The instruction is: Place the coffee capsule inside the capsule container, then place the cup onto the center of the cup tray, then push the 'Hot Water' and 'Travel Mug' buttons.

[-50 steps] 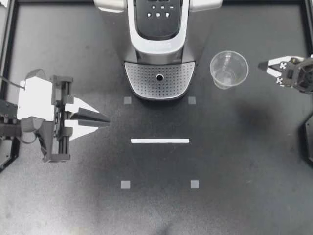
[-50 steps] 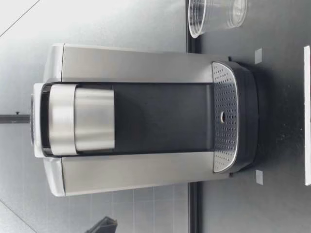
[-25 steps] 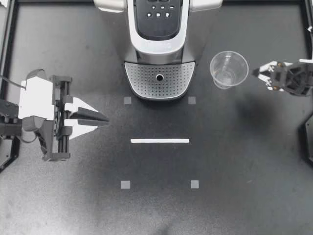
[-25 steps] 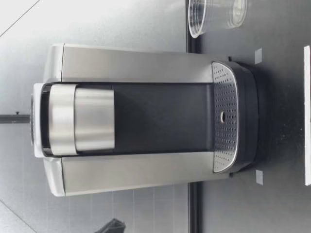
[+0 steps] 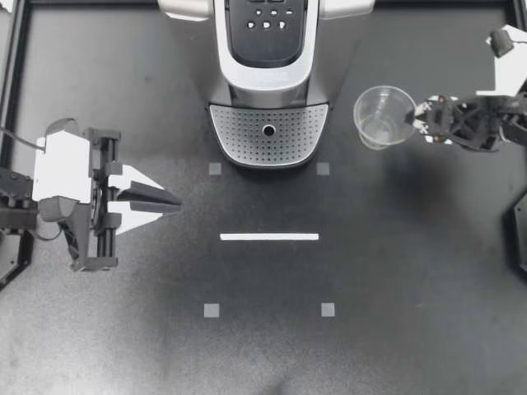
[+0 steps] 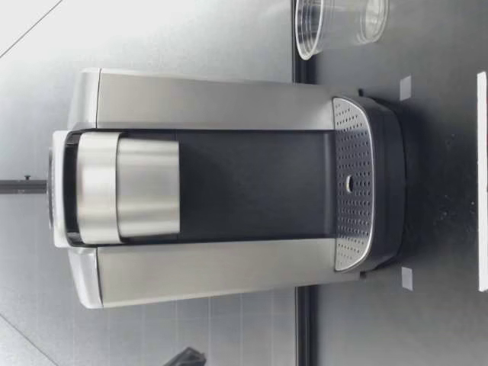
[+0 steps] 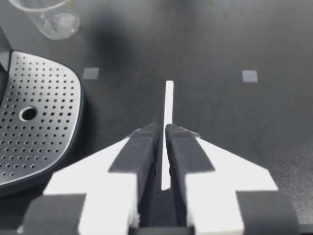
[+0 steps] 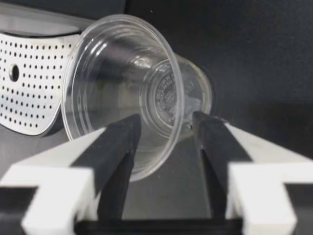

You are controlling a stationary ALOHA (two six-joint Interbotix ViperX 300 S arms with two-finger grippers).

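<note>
While closing in on the cup [image 5: 384, 115], not yet gripping. Step in hand, as judged: cup pickup, ahead of placement on the cup tray [image 5: 247, 136].

My right gripper [image 5: 417, 122] found at the cup's 3 o'clock, spread wide, holding nothing. In the right wrist view, fingers [image 8: 119, 142] standing either side of the cup's near wall, no contact evident. My left gripper [image 5: 169, 199] parked toward the table's [image 5: 412, 271] 9 o'clock, nearly closed, empty, aimed along the white tape strip [image 5: 269, 237].

Cup upright on the table, just beside the coffee machine [image 5: 268, 82], at the tray's 3 o'clock and off it. No capsule seen in any view. Capsule step presumed complete, not confirmable.

Next move, as judged: close gently on the thin clear wall, lift, carry toward 9 o'clock, then lower over the tray's centre hole [image 5: 268, 130].

Edges: tray rim raised above the table, so lift needed before crossing. Brew head [image 6: 130, 187] overhanging the tray in the low view, so approach from 6 o'clock or low from 3 o'clock advised. Machine housing close at the cup's 9 o'clock.

Open room: wide bare table toward 6 o'clock, past the grey square marker [image 5: 323, 169]. Left arm well apart, no conflict expected.
</note>
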